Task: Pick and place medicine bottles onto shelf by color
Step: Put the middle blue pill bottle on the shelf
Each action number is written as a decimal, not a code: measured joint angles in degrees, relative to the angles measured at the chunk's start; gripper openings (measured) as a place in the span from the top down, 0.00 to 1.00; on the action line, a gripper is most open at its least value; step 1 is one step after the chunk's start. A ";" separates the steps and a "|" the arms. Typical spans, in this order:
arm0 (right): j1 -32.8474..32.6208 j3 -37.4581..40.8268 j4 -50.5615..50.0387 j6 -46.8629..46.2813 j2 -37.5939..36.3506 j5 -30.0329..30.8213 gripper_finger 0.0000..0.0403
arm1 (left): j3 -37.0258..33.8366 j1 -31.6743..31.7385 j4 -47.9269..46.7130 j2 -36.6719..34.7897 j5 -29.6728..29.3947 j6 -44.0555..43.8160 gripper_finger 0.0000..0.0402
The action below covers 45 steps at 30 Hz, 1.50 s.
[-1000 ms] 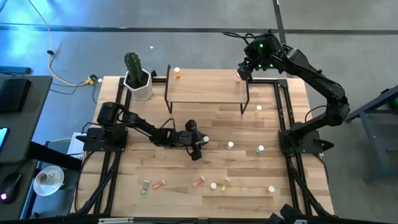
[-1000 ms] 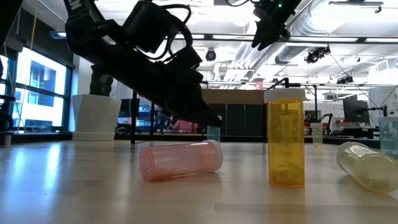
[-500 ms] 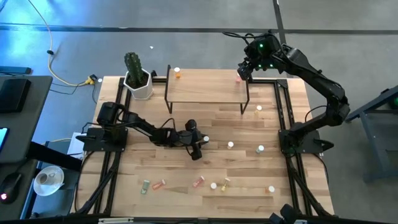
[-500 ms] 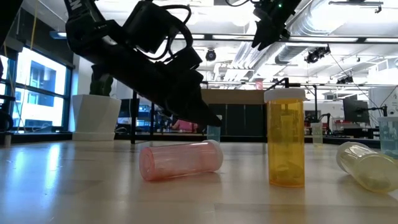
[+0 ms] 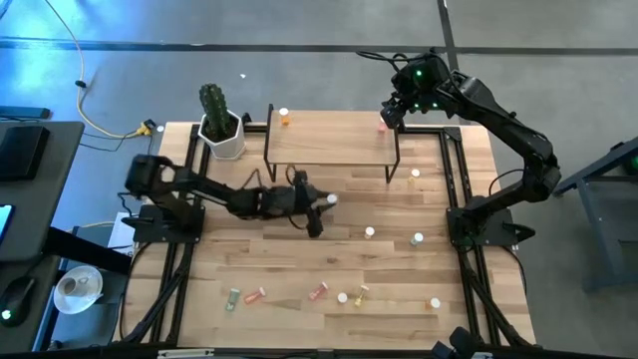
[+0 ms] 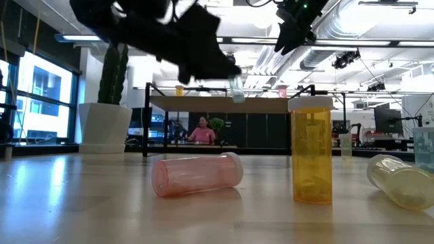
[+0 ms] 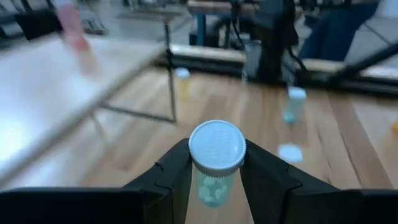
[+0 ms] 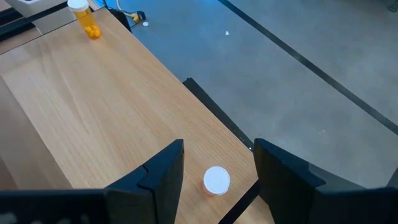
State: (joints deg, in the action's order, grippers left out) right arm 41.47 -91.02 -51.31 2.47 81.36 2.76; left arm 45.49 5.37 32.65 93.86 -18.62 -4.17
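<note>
My left gripper (image 5: 321,207) is shut on a pale green bottle with a white cap (image 7: 216,163), in the air over the table's middle, just near of the shelf (image 5: 329,138); the bottle also shows in the low view (image 6: 236,89). My right gripper (image 8: 217,163) is open above the shelf's right end, its fingers on either side of and above a red-pink bottle (image 8: 217,180) that stands on its base on the shelf top (image 5: 381,126). An orange bottle (image 5: 285,117) stands at the shelf's left end. My left gripper pinches the pale green bottle between its two fingers, on the two sides of the body just under the cap (image 7: 214,180). The fingers come slanting down from the table's left. The bottle is lifted clear of the table, roughly upright, cap up.
A cactus in a white pot (image 5: 221,128) stands left of the shelf. Several bottles are scattered over the table's right and near parts, among them a lying pink one (image 6: 196,174), an upright orange one (image 6: 312,152) and a lying pale yellow one (image 6: 400,179). A person (image 6: 201,129) is in the room behind.
My left gripper has risen and gone toward the table's far edge and the shelf, shut on the pale green bottle, which has been lifted clear of the table.
</note>
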 joint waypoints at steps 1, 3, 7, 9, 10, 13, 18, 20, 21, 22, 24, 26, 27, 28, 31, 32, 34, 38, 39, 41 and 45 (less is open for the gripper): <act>0.00 0.00 0.00 -0.01 0.00 0.00 0.54 | -0.02 0.84 0.04 -1.63 -0.02 0.99 0.71; 0.00 0.00 0.00 0.05 0.00 0.00 0.54 | 0.01 2.97 0.40 -4.82 -0.71 3.82 0.71; 0.00 0.02 0.00 0.08 0.00 0.00 0.54 | 0.82 8.94 -0.56 -9.97 -2.57 8.21 0.71; 0.00 0.02 0.00 0.08 0.00 0.00 0.54 | 2.26 12.66 -3.73 -11.63 -2.54 8.88 0.71; 0.00 0.01 0.02 0.03 0.00 0.01 0.54 | 3.57 14.31 -5.12 -11.71 -2.30 8.87 0.71; 0.00 0.01 0.02 -0.03 0.00 0.00 0.54 | 7.94 19.03 -13.72 -11.64 -1.32 7.60 0.71; -0.01 0.02 0.02 -0.06 0.00 0.01 0.54 | 13.18 23.67 -24.41 -9.80 -1.07 4.34 0.71; -0.01 0.02 0.02 -0.06 0.00 0.00 0.54 | 13.57 24.93 -22.80 -9.22 -0.87 2.91 0.71; -0.01 0.02 0.02 -0.07 0.00 0.01 0.54 | 13.64 25.45 -22.11 -8.99 -0.78 2.01 0.71; -0.02 0.02 0.02 -0.07 0.00 0.02 0.54 | 13.62 26.15 -22.21 -8.87 -0.38 1.31 0.71; -0.02 0.02 0.02 -0.07 0.00 0.00 0.54 | 13.58 27.22 -22.41 -8.56 0.70 0.26 0.71; 0.00 0.02 0.04 -0.07 0.00 0.02 0.54 | 13.60 27.64 -21.68 -7.79 1.17 -0.16 0.71; -0.02 0.02 0.04 -0.07 0.00 0.00 0.54 | 13.60 27.80 -21.70 -7.35 1.30 -0.17 0.71; 0.00 0.02 0.04 -0.07 0.00 0.01 0.54 | 13.59 28.14 -21.72 -6.94 1.34 -0.17 0.71; -0.01 0.02 0.05 -0.06 0.00 0.01 0.54 | 13.60 28.70 -20.77 -5.31 1.77 -0.28 0.71; 0.00 0.02 0.07 -0.05 0.00 0.02 0.54 | 13.58 28.78 -20.82 -4.58 1.91 -0.20 0.71; 0.00 0.02 0.07 -0.03 0.00 0.02 0.54 | 13.54 28.83 -20.86 -3.50 1.54 0.73 0.71; 0.00 0.02 0.07 -0.07 0.00 0.02 0.54 | 13.54 28.95 -19.54 -2.27 0.49 1.96 0.71; -0.01 0.02 0.07 -0.07 0.00 0.02 0.54 | 13.54 29.15 -19.28 -2.16 0.44 1.86 0.71; 0.00 0.02 0.07 -0.07 0.00 0.02 0.54 | 13.99 29.58 -19.40 -1.83 -0.02 1.82 0.71; -0.02 0.02 0.07 -0.07 0.00 0.02 0.54 | 14.93 30.69 -20.81 -1.70 -0.04 1.77 0.71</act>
State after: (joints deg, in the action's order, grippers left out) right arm 41.45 -91.00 -51.24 2.39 81.36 2.79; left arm 60.42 36.06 11.85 92.16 -18.65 -2.40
